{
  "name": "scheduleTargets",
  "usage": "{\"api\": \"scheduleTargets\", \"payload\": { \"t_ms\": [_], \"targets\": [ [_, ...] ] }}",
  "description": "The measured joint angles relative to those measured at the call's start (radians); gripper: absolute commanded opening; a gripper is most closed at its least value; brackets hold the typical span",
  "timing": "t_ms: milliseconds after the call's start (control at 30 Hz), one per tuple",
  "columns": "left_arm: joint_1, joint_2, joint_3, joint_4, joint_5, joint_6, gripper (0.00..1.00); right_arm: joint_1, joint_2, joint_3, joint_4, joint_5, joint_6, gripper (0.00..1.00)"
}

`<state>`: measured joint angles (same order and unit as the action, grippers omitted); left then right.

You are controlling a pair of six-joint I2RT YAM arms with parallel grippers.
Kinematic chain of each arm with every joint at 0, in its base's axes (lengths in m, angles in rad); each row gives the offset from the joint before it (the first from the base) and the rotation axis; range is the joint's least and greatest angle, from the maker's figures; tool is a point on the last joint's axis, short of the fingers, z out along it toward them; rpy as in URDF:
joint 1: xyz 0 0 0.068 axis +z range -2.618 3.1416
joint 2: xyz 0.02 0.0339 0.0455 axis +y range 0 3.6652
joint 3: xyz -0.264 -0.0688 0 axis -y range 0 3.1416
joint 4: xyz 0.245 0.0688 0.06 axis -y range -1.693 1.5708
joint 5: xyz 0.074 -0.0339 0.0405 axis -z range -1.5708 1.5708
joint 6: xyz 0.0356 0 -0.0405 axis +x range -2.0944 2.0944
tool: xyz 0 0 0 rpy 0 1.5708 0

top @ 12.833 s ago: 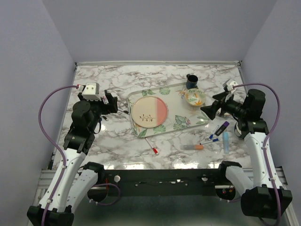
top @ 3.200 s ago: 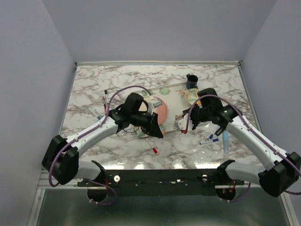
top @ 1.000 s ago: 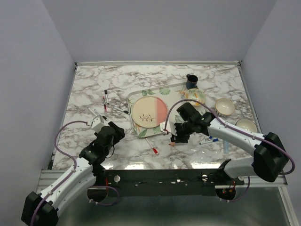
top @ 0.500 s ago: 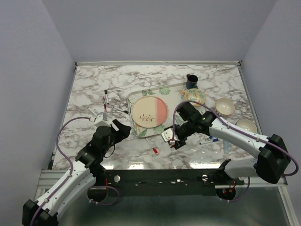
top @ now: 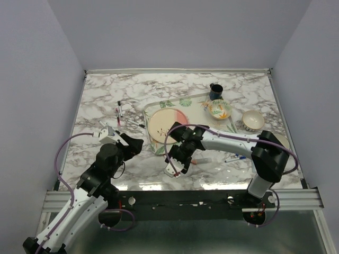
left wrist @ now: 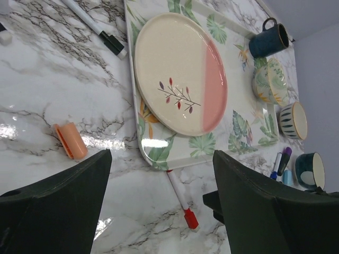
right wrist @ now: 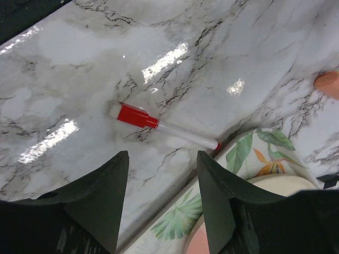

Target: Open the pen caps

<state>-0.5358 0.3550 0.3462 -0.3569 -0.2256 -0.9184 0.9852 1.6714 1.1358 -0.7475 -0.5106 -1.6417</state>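
A white-barrelled pen [top: 170, 165] with a red cap [right wrist: 134, 115] lies on the marble just off the tray's near corner. It also shows in the left wrist view [left wrist: 179, 194]. My right gripper [top: 177, 160] hangs open and empty right over it, its jaws [right wrist: 161, 156] spread beside the barrel. My left gripper [top: 132, 143] is open and empty to the left, aimed at the tray corner [left wrist: 161, 159]. A small orange cap-like piece [left wrist: 70, 141] lies left of the tray. Black-capped pens [top: 118, 112] lie at the back left. Blue and purple pens [top: 236, 156] lie to the right.
A leaf-print tray [top: 159, 149] holds a cream and pink plate [top: 164, 127] and a patterned bowl [top: 219, 109]. A dark mug [top: 215, 91] stands at its back right corner and a cream bowl [top: 253, 120] to its right. A small orange piece [top: 199, 160] lies by the right gripper.
My right gripper has swung left, from beside the tray's near edge to over the red-capped pen. My left arm has shifted slightly and stays open.
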Motion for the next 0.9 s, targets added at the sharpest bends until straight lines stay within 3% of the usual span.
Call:
{"api": "scheduleTargets", "payload": {
  "t_ms": [233, 567, 900],
  "targets": [
    [0.000, -0.048, 0.056, -0.123, -0.070, -0.026, 0.87, 0.058, 0.145, 0.095, -0.005, 0.089, -0.087, 0.57],
    [0.000, -0.116, 0.080, -0.177, -0.105, -0.037, 0.87, 0.100, 0.202, 0.111, -0.013, 0.151, -0.137, 0.49],
    [0.000, -0.142, 0.084, -0.219, -0.120, -0.039, 0.87, 0.162, 0.251, 0.171, -0.013, 0.146, -0.060, 0.37]
  ]
}}
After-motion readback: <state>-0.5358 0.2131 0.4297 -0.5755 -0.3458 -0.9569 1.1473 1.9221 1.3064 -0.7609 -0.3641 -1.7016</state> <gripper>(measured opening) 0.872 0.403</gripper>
